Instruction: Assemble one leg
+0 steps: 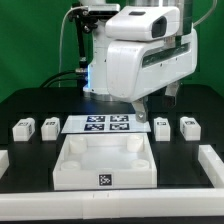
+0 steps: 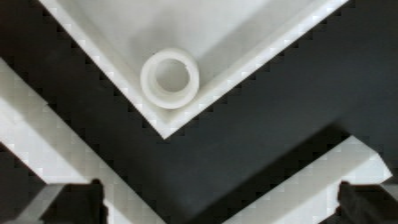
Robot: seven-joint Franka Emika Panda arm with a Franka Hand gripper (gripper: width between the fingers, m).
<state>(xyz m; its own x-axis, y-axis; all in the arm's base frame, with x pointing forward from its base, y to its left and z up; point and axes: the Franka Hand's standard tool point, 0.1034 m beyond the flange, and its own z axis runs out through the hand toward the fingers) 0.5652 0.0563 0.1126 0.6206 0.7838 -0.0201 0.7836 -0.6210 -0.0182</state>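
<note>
Gripper [image 1: 157, 101], fingers spread and nothing held, is poised above the tabletop [image 1: 25, 105]. One leg [image 1: 162, 126] is found near it, untouched, at the exterior view's right of the marker board [image 1: 105, 123].

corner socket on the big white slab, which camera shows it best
The wrist view: the round socket shows close up and uncovered, in a corner of the slab. The exterior view shows the whole slab up front, but its sockets are smaller there.
</note>
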